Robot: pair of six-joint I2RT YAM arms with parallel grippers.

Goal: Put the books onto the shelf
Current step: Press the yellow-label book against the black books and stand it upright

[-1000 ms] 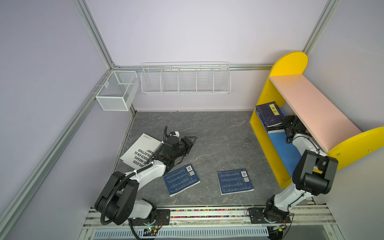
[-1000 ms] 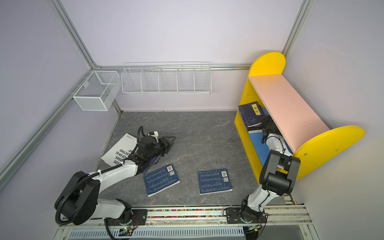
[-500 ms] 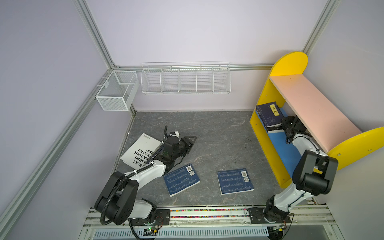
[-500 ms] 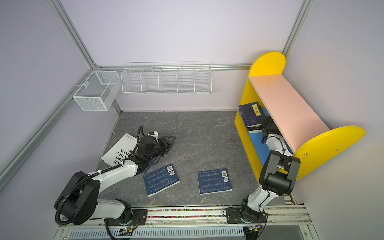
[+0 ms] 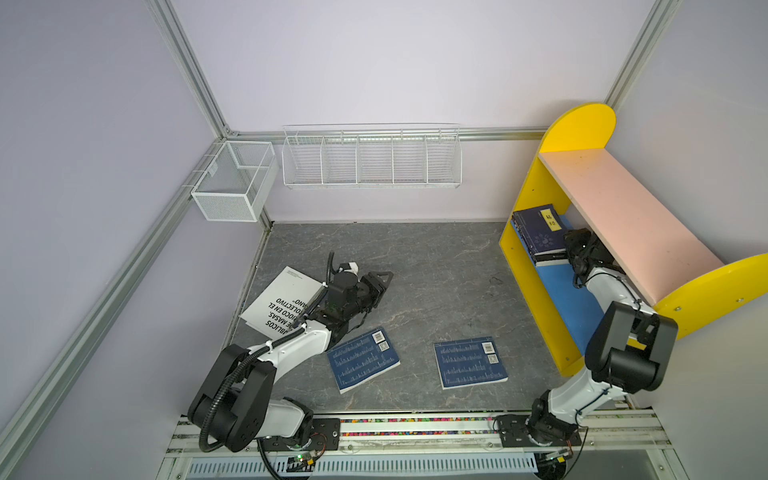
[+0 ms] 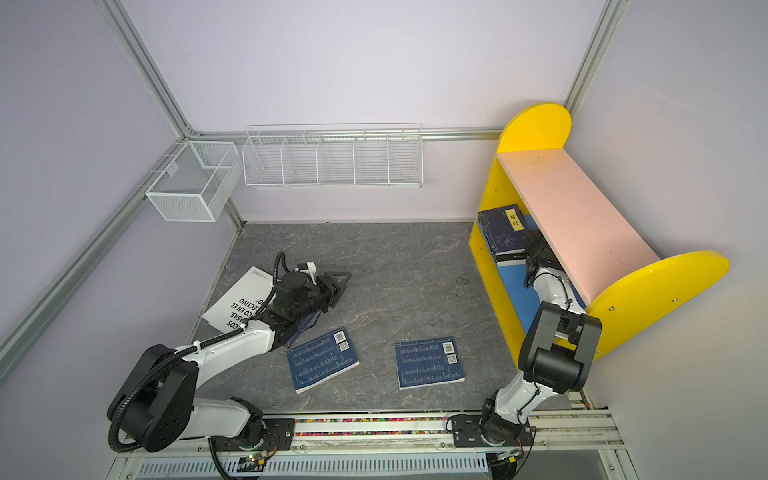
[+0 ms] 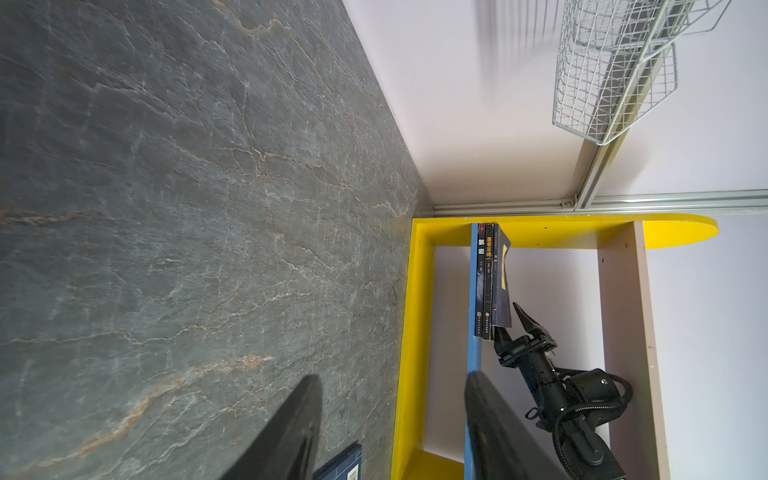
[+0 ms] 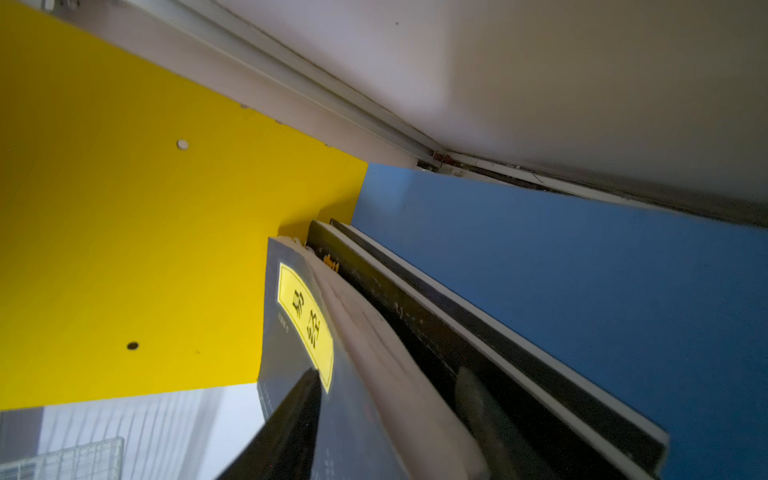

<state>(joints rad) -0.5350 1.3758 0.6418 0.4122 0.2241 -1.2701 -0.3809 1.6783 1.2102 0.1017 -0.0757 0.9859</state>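
Grey tabletop (image 5: 436, 270) holds more books (image 5: 469, 361). On the shelf's (image 5: 582, 124) blue board (image 5: 557, 282), the right gripper (image 7: 506, 320) has just parted its jaws, leaving the navy book (image 5: 540, 232) stacked there. Meanwhile the left gripper (image 5: 381, 279) hovers half-open, empty.

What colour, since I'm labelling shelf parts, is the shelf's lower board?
The lower board is blue, clearest in the right wrist view.

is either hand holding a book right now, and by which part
Nothing looks held. The left hand is open and empty. The right hand, open, straddles the near edge of the navy book on the shelf without clamping it.
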